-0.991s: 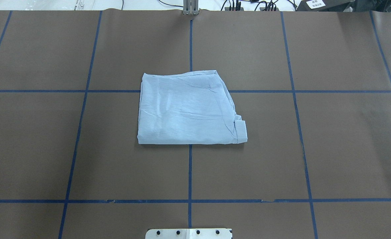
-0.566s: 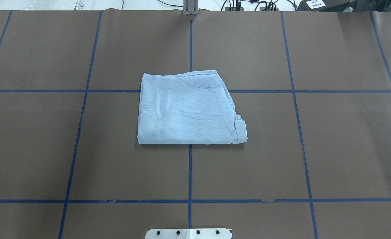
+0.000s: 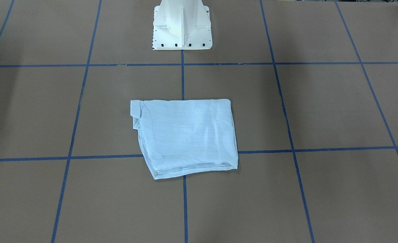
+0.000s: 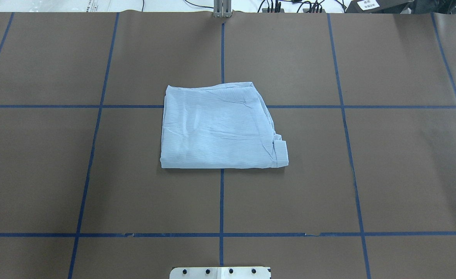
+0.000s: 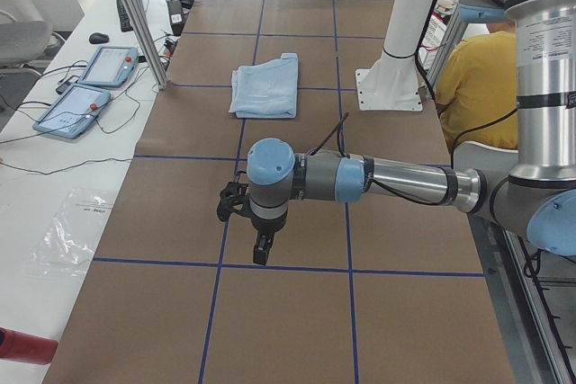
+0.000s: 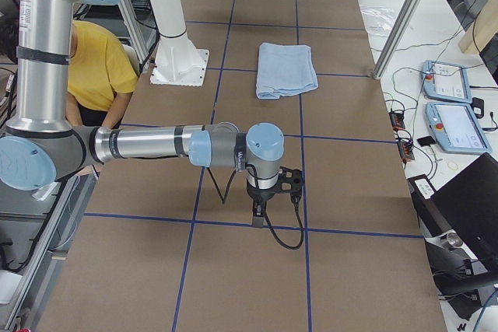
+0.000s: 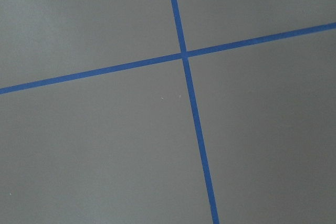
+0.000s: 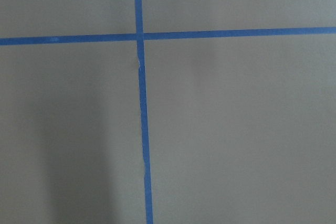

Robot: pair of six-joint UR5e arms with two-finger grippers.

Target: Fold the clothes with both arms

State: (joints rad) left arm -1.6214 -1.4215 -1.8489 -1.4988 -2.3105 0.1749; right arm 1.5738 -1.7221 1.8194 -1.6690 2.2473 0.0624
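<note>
The light blue striped shirt (image 4: 218, 128) lies folded into a flat, roughly square packet at the table's middle, with a cuff sticking out at its near right corner. It also shows in the front view (image 3: 185, 135) and both side views (image 5: 265, 85) (image 6: 286, 69). Both arms are off to the table's ends, far from it. The left gripper (image 5: 261, 254) points down over bare paper near the left end. The right gripper (image 6: 258, 215) does the same near the right end. I cannot tell whether either is open or shut. Both wrist views show only paper and tape lines.
The table is covered in brown paper (image 4: 406, 174) with blue tape grid lines. The white pedestal base (image 3: 182, 27) stands at the robot's side. A person in a yellow shirt (image 5: 477, 87) sits behind it. Teach pendants (image 6: 451, 106) and metal posts (image 5: 135, 15) are on the far side.
</note>
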